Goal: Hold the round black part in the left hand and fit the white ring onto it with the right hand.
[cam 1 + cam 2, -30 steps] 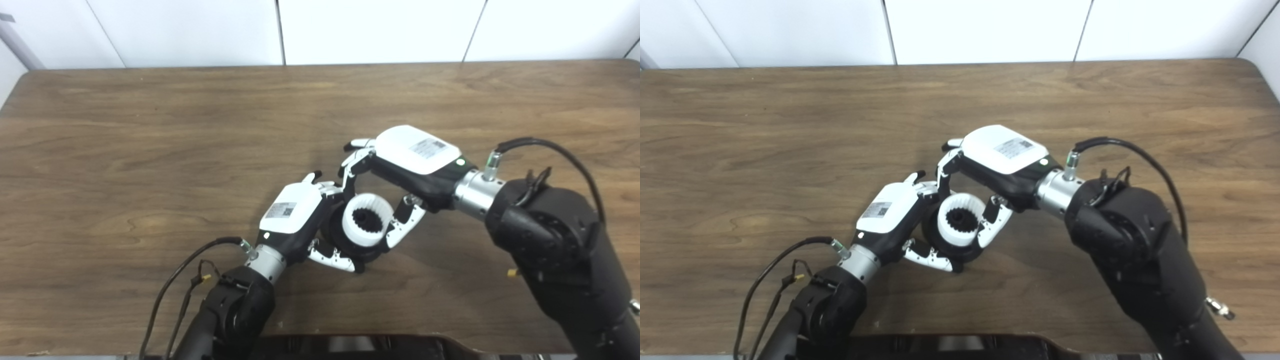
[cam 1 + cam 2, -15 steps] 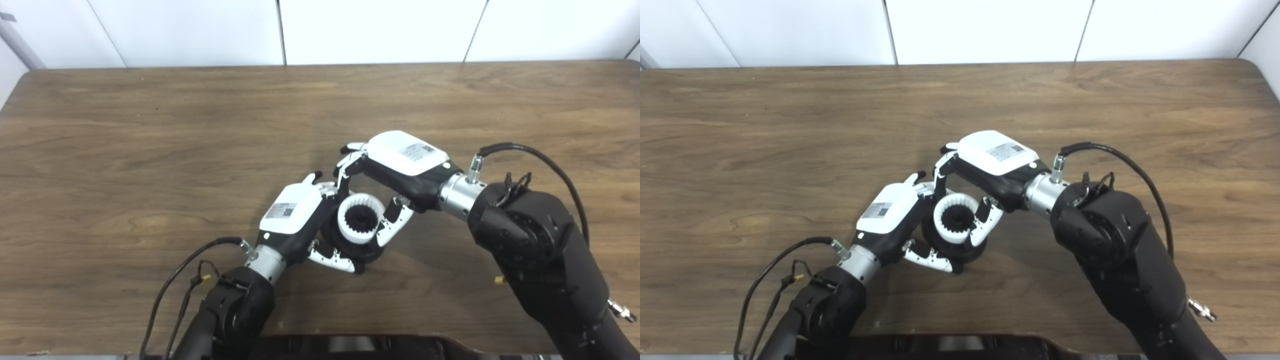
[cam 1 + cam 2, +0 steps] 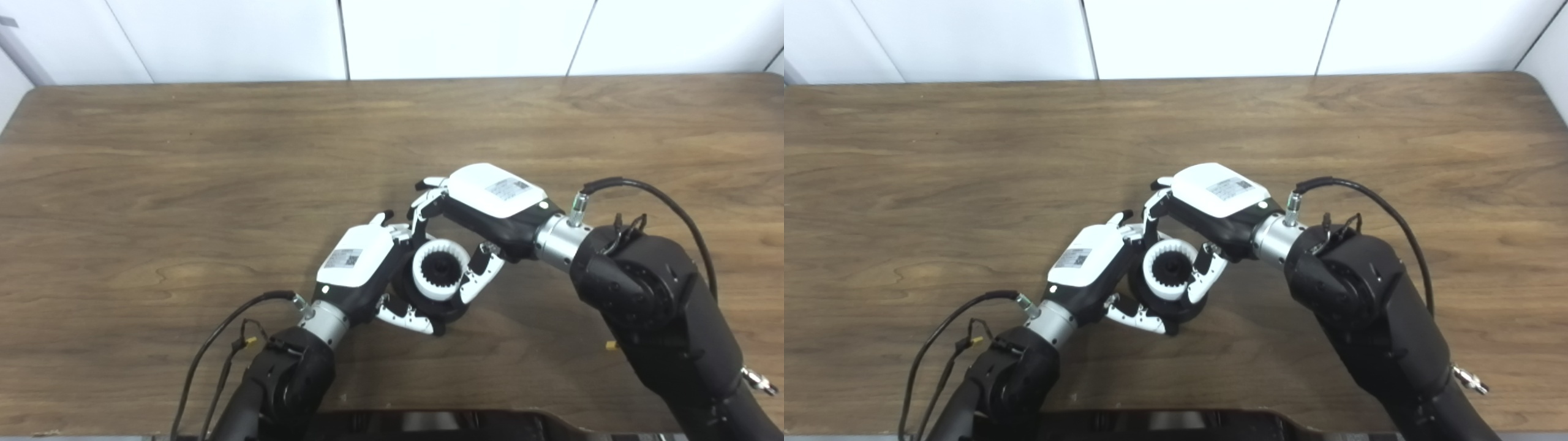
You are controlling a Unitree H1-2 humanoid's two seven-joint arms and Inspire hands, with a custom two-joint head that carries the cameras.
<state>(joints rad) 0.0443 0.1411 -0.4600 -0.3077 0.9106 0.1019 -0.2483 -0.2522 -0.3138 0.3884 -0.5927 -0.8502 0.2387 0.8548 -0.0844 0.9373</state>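
- Landmark: the round black plastic part (image 3: pixel 450 309), sitting low over the brown wood-grain desk (image 3: pixel 184 184), toward its near edge and about midway along its width.
- The left hand (image 3: pixel 361 269) is lying just left of the black part; its thumb is lying along the near rim and its fingers (image 3: pixel 404 317) are curling around the far-left side, clamped on it.
- A white toothed plastic ring (image 3: pixel 436 271) is sitting on top of the black part, the dark toothed hub of the part showing through its centre.
- Whether the ring is fully seated on the part or only resting on it: cannot tell from either eye view.
- The right hand (image 3: pixel 490 205) is reaching in from the right of the black part, its white back plate facing up.
- Its fingers (image 3: pixel 484 275) are closing on the ring: one is pressing the ring's right side, others (image 3: pixel 422 211) are arching over the far side.
- The two hands are touching or nearly touching at the far-left side of the black part.
- A black cable (image 3: pixel 661 196) is looping above the right forearm; another black cable (image 3: pixel 214 343) is trailing left of the left forearm.
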